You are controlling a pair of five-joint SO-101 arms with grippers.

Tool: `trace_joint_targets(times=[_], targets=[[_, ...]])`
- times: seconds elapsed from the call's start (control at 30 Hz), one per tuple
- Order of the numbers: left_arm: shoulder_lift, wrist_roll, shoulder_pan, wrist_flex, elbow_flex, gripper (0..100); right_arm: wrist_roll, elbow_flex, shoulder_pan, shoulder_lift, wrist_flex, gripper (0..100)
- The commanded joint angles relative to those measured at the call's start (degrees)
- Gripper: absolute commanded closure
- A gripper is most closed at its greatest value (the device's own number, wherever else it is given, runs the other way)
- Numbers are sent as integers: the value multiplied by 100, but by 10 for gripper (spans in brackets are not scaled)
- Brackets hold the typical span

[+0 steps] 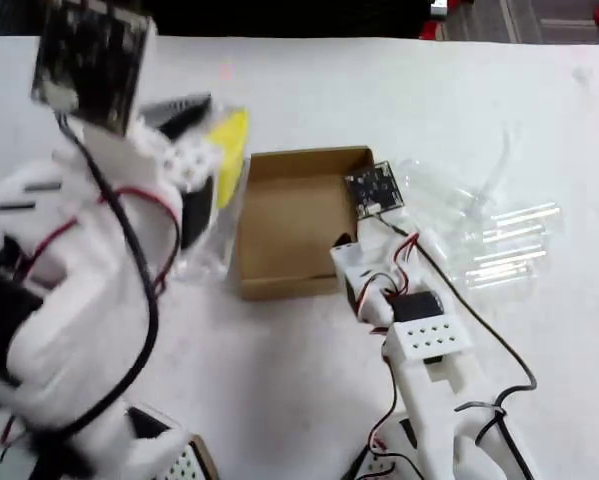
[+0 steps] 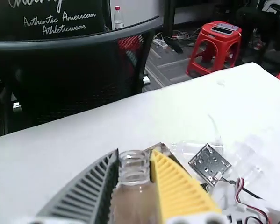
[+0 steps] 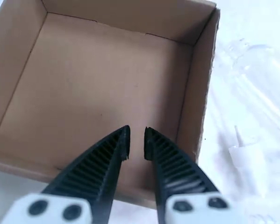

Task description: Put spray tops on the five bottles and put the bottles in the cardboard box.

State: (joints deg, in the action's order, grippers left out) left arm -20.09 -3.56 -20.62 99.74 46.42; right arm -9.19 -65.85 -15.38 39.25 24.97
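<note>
My left gripper (image 2: 134,157) is clamped on the threaded neck of a bottle (image 2: 132,196), with the grey finger on one side and the yellow finger on the other. The bottle's mouth is bare. In the high view this gripper sits at 9 o'clock of the cardboard box (image 1: 279,285). My right gripper (image 3: 136,140) hangs over the box's brown floor. Its black fingers are a thin gap apart and grip nothing. At 3 o'clock of the box, clear bottles (image 1: 479,240) lie heaped on the white table (image 1: 539,100), with a white spray top (image 3: 245,157) beside them. Beyond the table's far edge, at 12 o'clock, stand a black chair (image 2: 74,70) and a red stool (image 2: 214,44).
</note>
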Motion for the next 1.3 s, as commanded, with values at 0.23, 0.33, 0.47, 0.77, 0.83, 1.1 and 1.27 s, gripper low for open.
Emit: trace_joint_targets(times=[0.23, 0.33, 0.47, 0.77, 0.83, 1.1, 1.27], targets=[[-3591, -123, 409, -5714, -7938, 979, 0, 26, 541, 154, -295, 953], [-3987, -132, 374, -7481, -9319, 978, 0, 26, 690, 101, -418, 953], [-3635, -563, 418, -9574, -10444, 977, 9, 26, 725, 127, -426, 953], [-1095, -1574, 426, -11015, -9521, 977, 9, 26, 734, 154, -435, 953], [-453, -1371, 558, -11024, -9196, 977, 9, 26, 734, 154, -444, 953], [1068, -369, 673, -12976, -9477, 978, 0, 26, 734, 101, -673, 953], [1552, -202, 646, -13925, -9793, 978, 0, 26, 734, 101, -681, 953]])
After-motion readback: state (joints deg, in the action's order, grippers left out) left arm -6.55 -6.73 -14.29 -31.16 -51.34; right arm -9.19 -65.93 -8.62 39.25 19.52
